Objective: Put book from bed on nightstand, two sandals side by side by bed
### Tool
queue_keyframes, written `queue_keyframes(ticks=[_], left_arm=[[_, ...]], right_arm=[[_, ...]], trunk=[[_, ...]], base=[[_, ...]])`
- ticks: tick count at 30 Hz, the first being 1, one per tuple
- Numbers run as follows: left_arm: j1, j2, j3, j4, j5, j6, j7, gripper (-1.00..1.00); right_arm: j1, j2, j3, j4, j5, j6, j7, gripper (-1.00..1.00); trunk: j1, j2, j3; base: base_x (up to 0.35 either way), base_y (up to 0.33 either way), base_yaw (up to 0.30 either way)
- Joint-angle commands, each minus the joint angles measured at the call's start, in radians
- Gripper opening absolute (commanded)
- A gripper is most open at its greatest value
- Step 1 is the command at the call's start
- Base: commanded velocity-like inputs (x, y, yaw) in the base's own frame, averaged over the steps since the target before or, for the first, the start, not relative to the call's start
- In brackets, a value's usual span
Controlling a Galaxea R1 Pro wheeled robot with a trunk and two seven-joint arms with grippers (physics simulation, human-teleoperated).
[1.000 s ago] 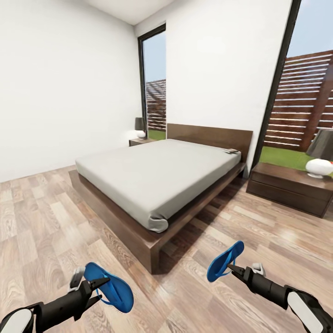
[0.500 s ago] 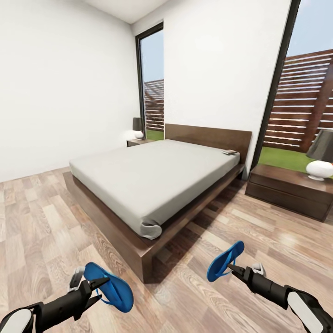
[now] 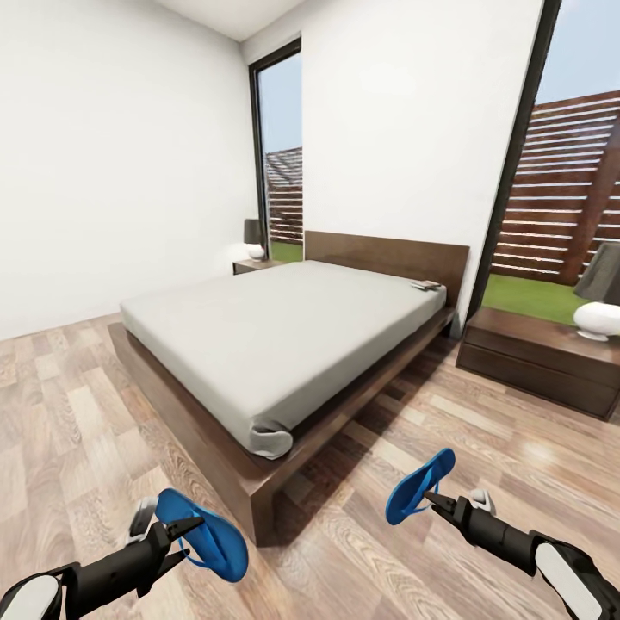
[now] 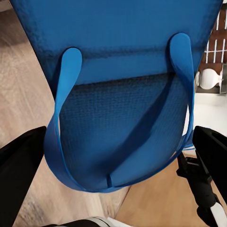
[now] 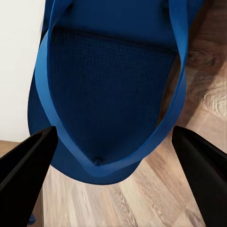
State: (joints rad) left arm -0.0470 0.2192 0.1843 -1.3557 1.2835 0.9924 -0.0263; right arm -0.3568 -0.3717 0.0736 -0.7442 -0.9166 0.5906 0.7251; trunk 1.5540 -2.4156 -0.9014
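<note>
My left gripper (image 3: 183, 539) is shut on one blue sandal (image 3: 205, 533), held low above the floor; its sole and straps (image 4: 123, 94) hang between the dark fingers (image 4: 19, 175). The other blue sandal (image 3: 419, 486) is held tilted in my right gripper (image 3: 430, 502), its strap (image 5: 109, 85) between the fingers (image 5: 203, 161). Straight ahead stands the bed (image 3: 275, 336), its foot corner between my two arms. The book (image 3: 424, 285) lies on the mattress near the headboard's right end. One nightstand (image 3: 534, 353) stands right of the bed, the other (image 3: 248, 266) at the far side.
A white lamp (image 3: 600, 308) stands on the right nightstand, and a dark-shaded lamp (image 3: 255, 234) on the far one. Tall windows (image 3: 280, 146) flank the headboard wall. Wood-plank floor (image 3: 77, 413) lies open to the left and right of the bed.
The whole view has shifted as the camera moved, so the bed's foot corner now sits lower and further left. Both grippers hold the sandals as before.
</note>
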Motion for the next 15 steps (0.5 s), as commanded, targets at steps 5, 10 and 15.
queue_keyframes(ticks=[5, 10, 15], left_arm=[[-0.001, 0.0, 0.0, 0.0, -0.002, 0.005, -0.003, -1.0], [-0.001, 0.0, -0.001, 0.0, -0.001, 0.006, -0.003, -1.0], [-0.001, 0.005, -0.002, 0.0, -0.001, 0.007, -0.003, -1.0]], right_arm=[[-0.001, -0.001, 0.002, 0.0, -0.009, 0.007, -0.001, -1.0], [-0.001, -0.001, 0.002, 0.0, -0.008, 0.007, -0.001, -1.0], [-0.001, -0.001, 0.002, 0.0, -0.007, 0.009, -0.001, -1.0]], trunk=[[0.0, 0.0, -0.001], [0.0, 0.0, -0.001], [0.0, 0.0, -0.001]], base=[[0.048, -0.03, 0.0], [0.006, -0.003, 0.0], [0.001, 0.0, 0.0]])
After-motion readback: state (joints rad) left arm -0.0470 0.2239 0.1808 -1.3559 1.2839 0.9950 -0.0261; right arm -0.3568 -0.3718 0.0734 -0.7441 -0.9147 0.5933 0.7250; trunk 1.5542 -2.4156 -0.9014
